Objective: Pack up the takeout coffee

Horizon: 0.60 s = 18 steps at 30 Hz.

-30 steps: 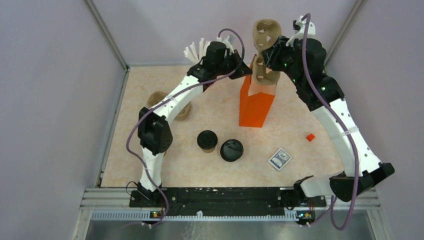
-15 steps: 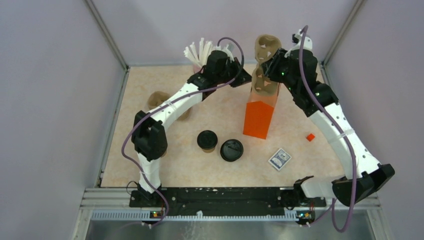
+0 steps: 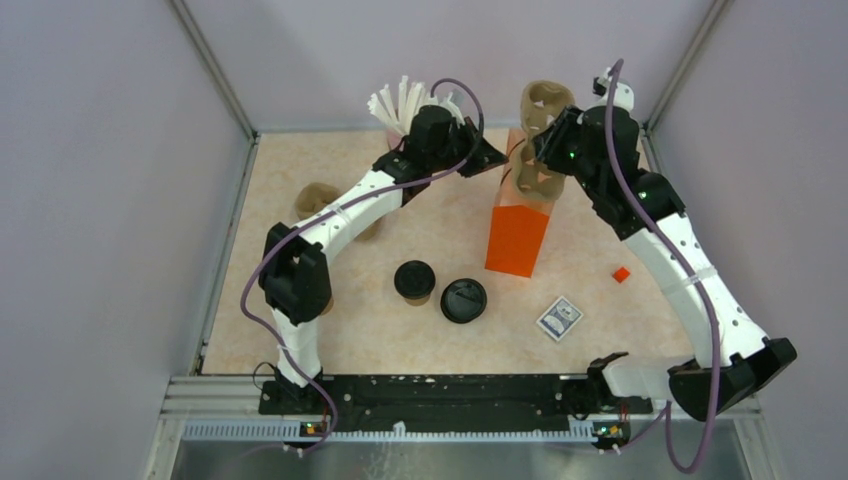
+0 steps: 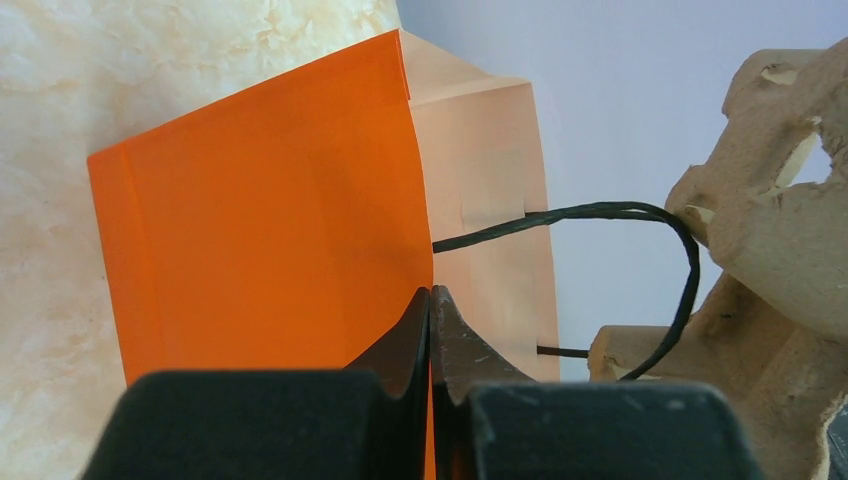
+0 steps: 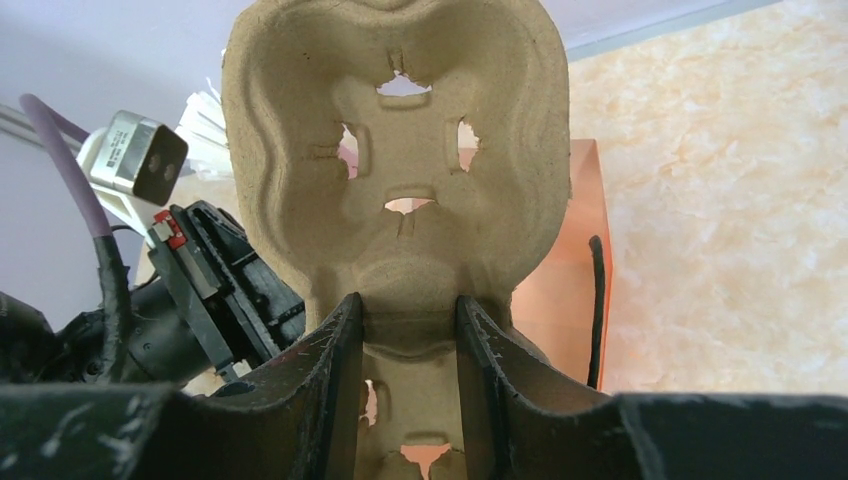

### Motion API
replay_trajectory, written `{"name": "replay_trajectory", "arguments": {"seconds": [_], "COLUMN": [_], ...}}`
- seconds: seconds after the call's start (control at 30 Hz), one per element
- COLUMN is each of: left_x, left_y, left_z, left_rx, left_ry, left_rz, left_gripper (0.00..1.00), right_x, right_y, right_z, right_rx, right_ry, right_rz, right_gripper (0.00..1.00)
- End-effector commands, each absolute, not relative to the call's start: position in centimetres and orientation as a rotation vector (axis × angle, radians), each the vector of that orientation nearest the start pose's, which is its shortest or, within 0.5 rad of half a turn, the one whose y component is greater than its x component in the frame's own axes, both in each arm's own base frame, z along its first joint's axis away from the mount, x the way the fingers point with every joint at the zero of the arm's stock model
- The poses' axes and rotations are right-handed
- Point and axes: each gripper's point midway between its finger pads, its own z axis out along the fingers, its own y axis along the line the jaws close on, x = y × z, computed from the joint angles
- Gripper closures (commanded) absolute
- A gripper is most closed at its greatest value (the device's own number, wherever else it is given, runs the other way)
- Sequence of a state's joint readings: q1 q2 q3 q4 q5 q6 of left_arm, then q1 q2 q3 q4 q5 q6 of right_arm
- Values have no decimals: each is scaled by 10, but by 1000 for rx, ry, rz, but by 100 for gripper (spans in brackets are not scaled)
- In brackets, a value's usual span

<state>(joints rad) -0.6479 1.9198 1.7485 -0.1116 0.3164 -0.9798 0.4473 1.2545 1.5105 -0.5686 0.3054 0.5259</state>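
The takeout coffee (image 3: 414, 281), a short brown cup with a black sip lid, stands on the table in front of the arms, untouched. Behind it the orange bag (image 3: 517, 238) stands upright. My left gripper (image 3: 493, 156) is shut on the bag's top left edge (image 4: 300, 240), its jaws (image 4: 431, 300) pinched tight on the paper. My right gripper (image 3: 550, 137) is shut on a brown pulp cup carrier (image 5: 400, 150), held on end over the bag's mouth with its lower end still above it; the jaws (image 5: 408, 320) clamp the carrier's narrow waist.
A loose flat black lid (image 3: 463, 299) lies right of the coffee. A lidless brown cup (image 3: 316, 199) stands at the left, partly behind my left arm. White straws (image 3: 400, 100) stand at the back. A card pack (image 3: 559, 318) and a small red block (image 3: 621, 274) lie at the right.
The right gripper has carried the carrier a little right and down toward the bag's mouth. The left gripper barely moved and stayed shut on the bag's edge.
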Motion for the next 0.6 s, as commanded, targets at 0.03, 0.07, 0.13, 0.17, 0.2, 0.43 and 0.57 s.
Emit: {"name": "replay_trajectory", "arguments": {"seconds": [0.03, 0.07, 0.13, 0.17, 0.2, 0.43, 0.57], "left_x": [398, 398, 397, 397, 397, 396, 396], "left_y": [-414, -413, -414, -414, -414, -414, -414], "left_z": [330, 330, 328, 326, 327, 330, 330], "left_rx": [-61, -61, -59, -60, -59, -52, -51], "left_ry": [1997, 1998, 2001, 2005, 2004, 1999, 2002], "left_rz": [-1425, -1427, -1430, -1431, -1435, -1442, -1449], "left_gripper": [100, 100, 100, 100, 100, 100, 100], "right_x": [350, 349, 349, 349, 349, 345, 343], "right_y": [131, 132, 136, 137, 136, 126, 124], "right_z": [406, 410, 417, 418, 419, 408, 387], "right_rx": [268, 266, 257, 263, 273, 320, 341], "right_ry": [1758, 1744, 1723, 1722, 1720, 1752, 1819], "right_rz": [438, 450, 480, 490, 493, 442, 412], "right_gripper": [75, 76, 75, 75, 75, 75, 75]}}
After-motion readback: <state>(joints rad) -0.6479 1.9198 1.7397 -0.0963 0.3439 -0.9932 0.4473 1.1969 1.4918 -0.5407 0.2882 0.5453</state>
